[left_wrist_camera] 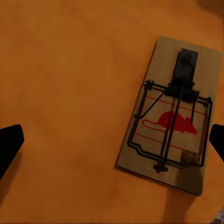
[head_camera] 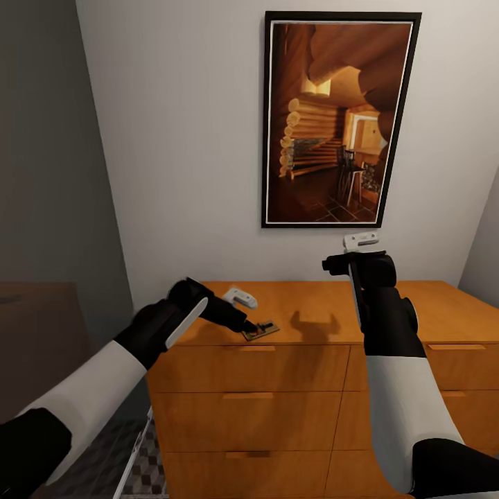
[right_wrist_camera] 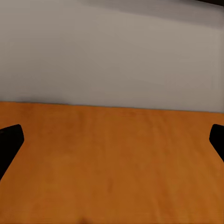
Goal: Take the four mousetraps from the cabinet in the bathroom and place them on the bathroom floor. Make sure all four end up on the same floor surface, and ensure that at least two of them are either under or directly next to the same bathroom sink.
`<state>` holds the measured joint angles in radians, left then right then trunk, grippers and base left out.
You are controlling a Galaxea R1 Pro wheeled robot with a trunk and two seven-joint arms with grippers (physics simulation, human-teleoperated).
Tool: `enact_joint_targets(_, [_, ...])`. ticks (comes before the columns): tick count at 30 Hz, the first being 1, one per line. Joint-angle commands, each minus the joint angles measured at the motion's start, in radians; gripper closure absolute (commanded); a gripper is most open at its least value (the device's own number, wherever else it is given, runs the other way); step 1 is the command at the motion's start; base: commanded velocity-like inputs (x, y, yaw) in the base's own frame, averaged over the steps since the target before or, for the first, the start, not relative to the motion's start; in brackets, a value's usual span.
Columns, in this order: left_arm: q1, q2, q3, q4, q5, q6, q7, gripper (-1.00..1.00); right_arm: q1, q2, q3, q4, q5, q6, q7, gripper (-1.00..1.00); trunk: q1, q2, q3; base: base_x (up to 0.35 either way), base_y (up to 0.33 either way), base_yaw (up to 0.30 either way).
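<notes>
1. Left gripper [left_wrist_camera: 112, 142] is held spread wide above the top of the cabinet [head_camera: 305, 312], grasping nothing; a mousetrap [left_wrist_camera: 171, 114] is seen between its dark fingertips [left_wrist_camera: 9, 144], nearer one of them than the other.
2. Right gripper [right_wrist_camera: 112, 140] is likewise seen released and empty, raised over the cabinet top and pointed toward the wall [head_camera: 187, 138].
3. One mousetrap is seen lying flat on the cabinet top near its front edge, just ahead of the left gripper in the head view; the other three cannot be located.
4. Risk, as judged: because the trap sits off-centre between the fingers, it could be pushed or spun by one finger on closing, rather than pinched.
5. Risk, as judged: a thin flat board lying flush on a smooth top offers little edge, so it may slip free or be nudged over the front lip.
6. The trap is a flat tan wooden rectangle carrying dark wire and a red mouse print.
7. The cabinet is smooth orange-brown wood with stacked drawers and slim bar handles.
8. A patterned tiled floor [head_camera: 149, 471] is glimpsed beside the cabinet, below the left arm.
</notes>
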<state>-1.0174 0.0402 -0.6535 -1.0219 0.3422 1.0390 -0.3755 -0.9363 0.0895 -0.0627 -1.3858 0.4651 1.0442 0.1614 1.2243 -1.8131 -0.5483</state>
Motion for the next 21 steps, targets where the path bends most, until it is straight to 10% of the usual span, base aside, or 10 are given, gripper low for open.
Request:
enact_joint_targets(1, [-0.001,-0.007,-0.003,0.012,-0.008,0.001,-0.001,-1.00,-0.001,0.001,-0.002,-0.001,0.010,0.003,0.010,-1.00,0.000,-0.001,-0.001,0.000,0.000,0.000])
enact_joint_targets(21, [-0.001,-0.070,-0.008,0.073,-0.017,0.001,0.025,-1.00,-0.001,0.000,-0.003,0.001,0.010,0.003,0.010,-1.00,0.000,-0.001,-0.001,0.000,0.000,0.000])
